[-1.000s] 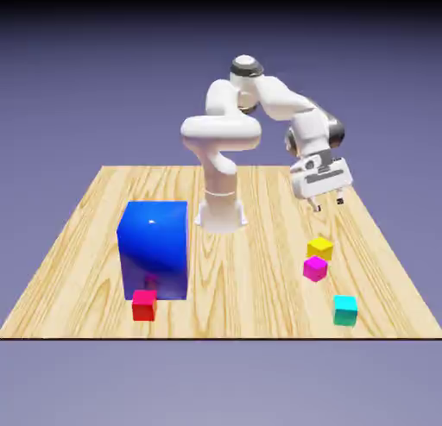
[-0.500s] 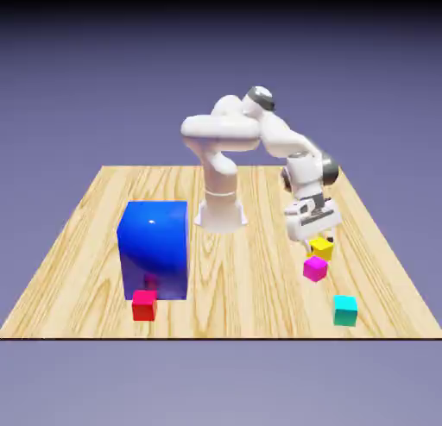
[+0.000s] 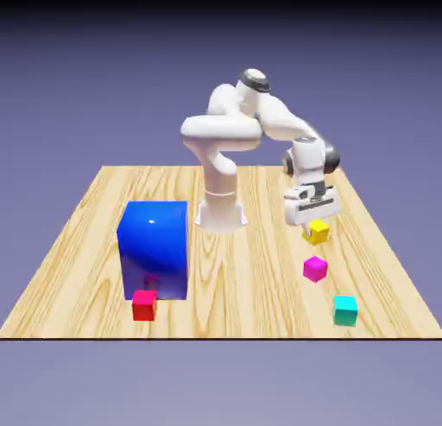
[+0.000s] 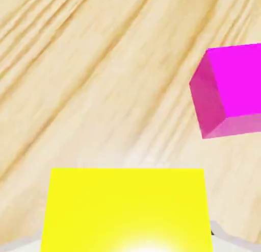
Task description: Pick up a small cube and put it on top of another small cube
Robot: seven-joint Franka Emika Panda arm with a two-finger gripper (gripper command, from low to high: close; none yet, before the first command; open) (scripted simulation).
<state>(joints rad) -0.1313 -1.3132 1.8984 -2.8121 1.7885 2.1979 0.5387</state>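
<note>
Lifted since before, the yellow cube [image 3: 318, 232] seems clamped in the pincer [image 3: 318, 229] (stacking remains).

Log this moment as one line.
hand: shut on yellow cube | yellow cube: lifted off table | magenta cube: on table, apart | stacking: not yet done

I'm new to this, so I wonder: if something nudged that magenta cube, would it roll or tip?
The magenta cube probably wouldn't roll, since its faces look flat. It would more likely slide than tip, being as tall as it is wide. Its sharp, straight edges suggest something stiff.
</note>
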